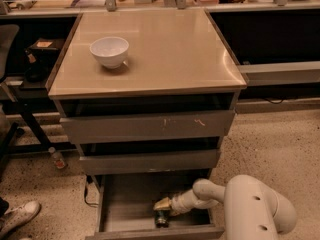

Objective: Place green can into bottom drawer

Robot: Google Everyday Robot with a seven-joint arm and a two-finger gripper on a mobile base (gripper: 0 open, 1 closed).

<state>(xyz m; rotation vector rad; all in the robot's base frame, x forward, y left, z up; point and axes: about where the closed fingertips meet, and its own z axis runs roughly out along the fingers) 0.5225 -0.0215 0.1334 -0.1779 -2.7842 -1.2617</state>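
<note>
Camera view: a grey three-drawer cabinet [150, 126] with a beige worktop [170, 49]. Its bottom drawer [125, 204], a wide shallow grey tray, stands open. A white robot arm [250, 209] reaches in from the right. A white bowl [109, 50] sits far left on the worktop. The gripper [162, 207] is at the top of the small green can [161, 219], which stands near the drawer's front. I cannot tell whether the gripper is holding it.

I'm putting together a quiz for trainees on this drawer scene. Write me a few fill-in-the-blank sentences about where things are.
1. The green can is in the open bottom drawer, near its ____ panel.
2. The pincer reaches into that drawer from the picture's ____ side, just above the can.
3. The white bowl stands on the ____ of the cabinet.

Missing words: front; right; top.
</note>
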